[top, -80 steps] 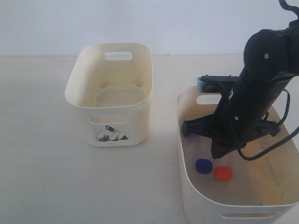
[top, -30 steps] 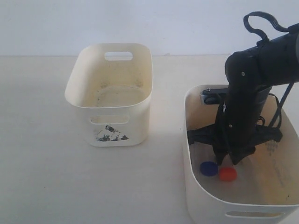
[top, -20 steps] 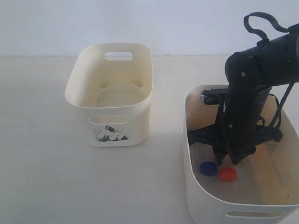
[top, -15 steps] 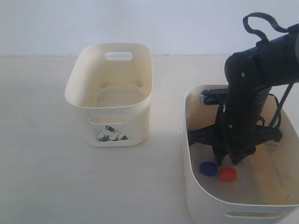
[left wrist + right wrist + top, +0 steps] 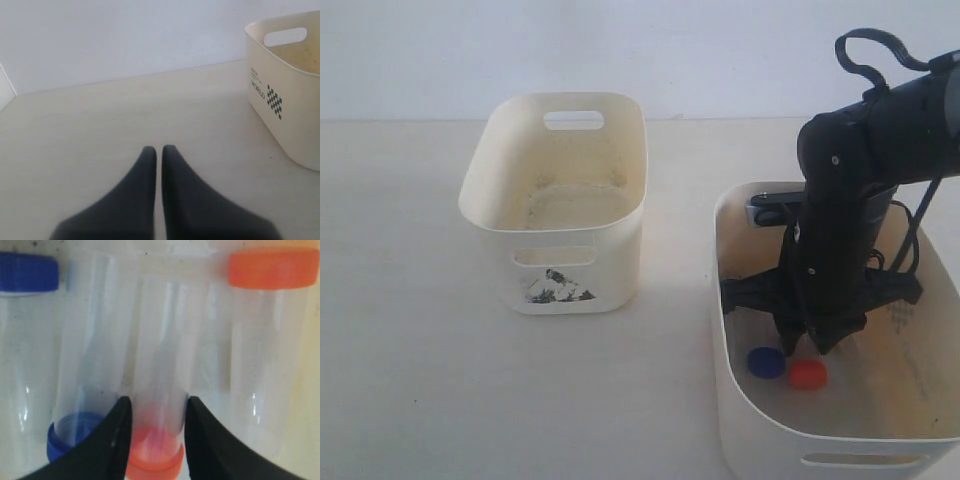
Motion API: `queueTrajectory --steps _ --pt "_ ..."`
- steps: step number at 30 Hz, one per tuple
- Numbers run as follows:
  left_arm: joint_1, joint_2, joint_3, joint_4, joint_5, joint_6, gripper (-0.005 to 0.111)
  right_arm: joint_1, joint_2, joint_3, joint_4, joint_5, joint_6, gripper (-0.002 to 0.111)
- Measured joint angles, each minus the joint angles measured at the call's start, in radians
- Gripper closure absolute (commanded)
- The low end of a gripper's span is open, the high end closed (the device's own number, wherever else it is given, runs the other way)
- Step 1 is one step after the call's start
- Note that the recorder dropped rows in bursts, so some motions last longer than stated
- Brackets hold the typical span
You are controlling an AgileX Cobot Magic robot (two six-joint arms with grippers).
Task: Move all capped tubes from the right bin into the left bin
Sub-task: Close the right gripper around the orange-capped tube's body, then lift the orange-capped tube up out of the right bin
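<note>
Several capped tubes lie side by side in the right bin (image 5: 721,300). In the right wrist view two show blue caps (image 5: 27,272) (image 5: 70,440) and two orange caps (image 5: 272,267) (image 5: 155,455). My right gripper (image 5: 158,402) reaches down into that bin, its fingers pressed on both sides of the clear body of one orange-capped tube (image 5: 160,375). From outside, one blue cap (image 5: 766,362) and one orange cap (image 5: 807,374) show below the right gripper (image 5: 805,345). The left bin (image 5: 555,200) holds no tube that I can see. My left gripper (image 5: 159,148) is shut and empty, over bare table.
The left bin (image 5: 282,95) shows in the left wrist view with a checkered print and the word WORLD on its side. The two bins stand apart with a strip of pale table (image 5: 675,300) between them. A white wall runs behind.
The right arm came down deeper into the right bin and the bin shifted slightly; in the last second it has hardly moved. The two visible caps shifted slightly with it.
</note>
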Motion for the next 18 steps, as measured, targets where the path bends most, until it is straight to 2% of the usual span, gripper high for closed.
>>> queueTrajectory --steps 10,18 --pt "0.000 0.000 0.000 0.000 0.000 0.000 0.102 0.000 -0.010 -0.001 0.000 0.010 -0.042 0.108" --pt "0.000 0.000 0.000 0.000 0.000 0.000 0.102 0.000 -0.152 0.023 0.015 0.018 -0.079 0.108"
